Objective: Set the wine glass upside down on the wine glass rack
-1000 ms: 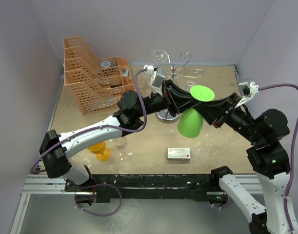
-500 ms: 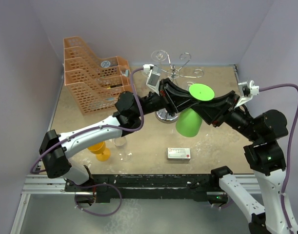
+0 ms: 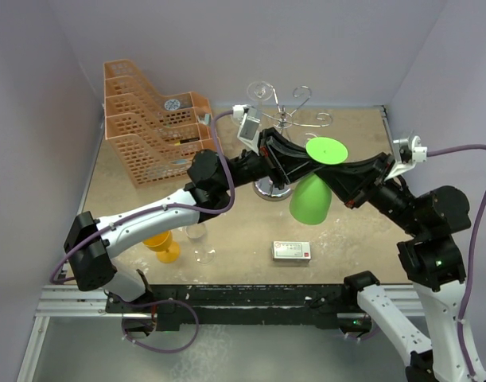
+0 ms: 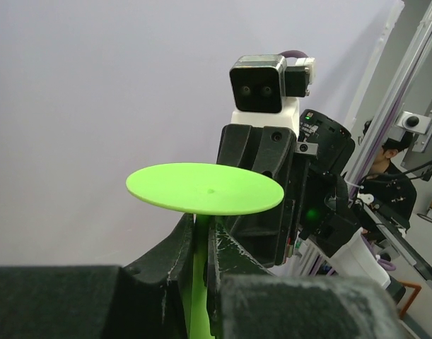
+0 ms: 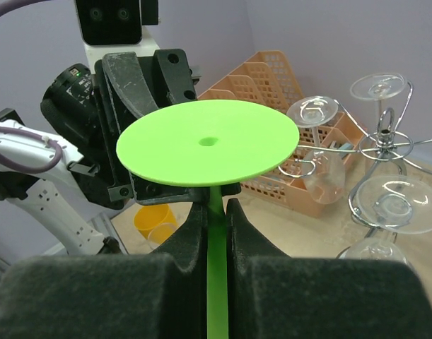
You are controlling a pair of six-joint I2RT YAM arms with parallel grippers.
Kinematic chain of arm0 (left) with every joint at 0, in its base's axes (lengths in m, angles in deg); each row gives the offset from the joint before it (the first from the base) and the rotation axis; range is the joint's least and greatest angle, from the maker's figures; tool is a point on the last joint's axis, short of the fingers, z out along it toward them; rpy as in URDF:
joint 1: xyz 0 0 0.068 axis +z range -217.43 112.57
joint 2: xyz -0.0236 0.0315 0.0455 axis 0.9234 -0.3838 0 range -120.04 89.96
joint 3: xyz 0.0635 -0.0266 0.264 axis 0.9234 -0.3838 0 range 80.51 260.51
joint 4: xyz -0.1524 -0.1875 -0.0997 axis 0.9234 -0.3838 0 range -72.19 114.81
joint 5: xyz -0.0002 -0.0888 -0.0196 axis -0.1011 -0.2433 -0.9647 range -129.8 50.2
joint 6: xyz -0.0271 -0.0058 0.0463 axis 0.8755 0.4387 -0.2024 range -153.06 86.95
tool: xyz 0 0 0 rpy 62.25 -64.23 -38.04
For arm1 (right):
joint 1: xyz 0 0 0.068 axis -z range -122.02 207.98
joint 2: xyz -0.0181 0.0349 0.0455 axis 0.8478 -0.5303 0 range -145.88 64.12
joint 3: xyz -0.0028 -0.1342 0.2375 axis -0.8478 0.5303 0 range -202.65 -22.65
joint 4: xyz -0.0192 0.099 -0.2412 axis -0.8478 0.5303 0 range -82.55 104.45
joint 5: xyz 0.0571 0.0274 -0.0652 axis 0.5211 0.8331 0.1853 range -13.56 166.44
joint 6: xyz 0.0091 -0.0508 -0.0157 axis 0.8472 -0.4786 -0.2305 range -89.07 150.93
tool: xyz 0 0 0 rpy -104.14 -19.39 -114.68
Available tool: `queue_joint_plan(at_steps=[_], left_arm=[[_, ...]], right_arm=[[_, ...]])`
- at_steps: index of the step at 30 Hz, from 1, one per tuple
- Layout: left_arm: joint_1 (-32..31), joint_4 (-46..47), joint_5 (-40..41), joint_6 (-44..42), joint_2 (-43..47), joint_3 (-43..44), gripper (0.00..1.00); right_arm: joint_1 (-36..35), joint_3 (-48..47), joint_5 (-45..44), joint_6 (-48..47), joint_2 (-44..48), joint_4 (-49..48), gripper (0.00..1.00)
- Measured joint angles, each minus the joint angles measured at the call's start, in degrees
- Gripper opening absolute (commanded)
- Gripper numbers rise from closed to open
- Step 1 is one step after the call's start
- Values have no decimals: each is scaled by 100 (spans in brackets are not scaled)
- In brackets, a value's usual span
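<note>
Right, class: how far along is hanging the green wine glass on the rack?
Done: the green wine glass is lifted and inverted, foot up. In hand: left tool and right tool both clamp its stem. Left: hooking it onto the chrome rack behind.

I'm seeing open room at the near-right corner of the counter [image 3: 362, 247]. The left end effector [image 4: 201, 244] and right end effector [image 5: 216, 215], meeting on the green wine glass [image 3: 312, 197], are blocking the near side of the wine glass rack [image 3: 286, 119]. Hanging clear glasses [image 5: 394, 205] are crowding its arms, and the orange basket [image 3: 151, 127] is filling the far-left corner.
</note>
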Motion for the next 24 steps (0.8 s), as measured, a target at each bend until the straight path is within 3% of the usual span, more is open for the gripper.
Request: queue_joint_plan(at_steps=[8,24], left_arm=[[-26,-55,11,-17,0,-2,14],[-190,-411,96,-240,256,-61,42]], right_arm=[[-4,96,4,-157,90,-109,0],[-26,149,-120,-599,271,-105,0]])
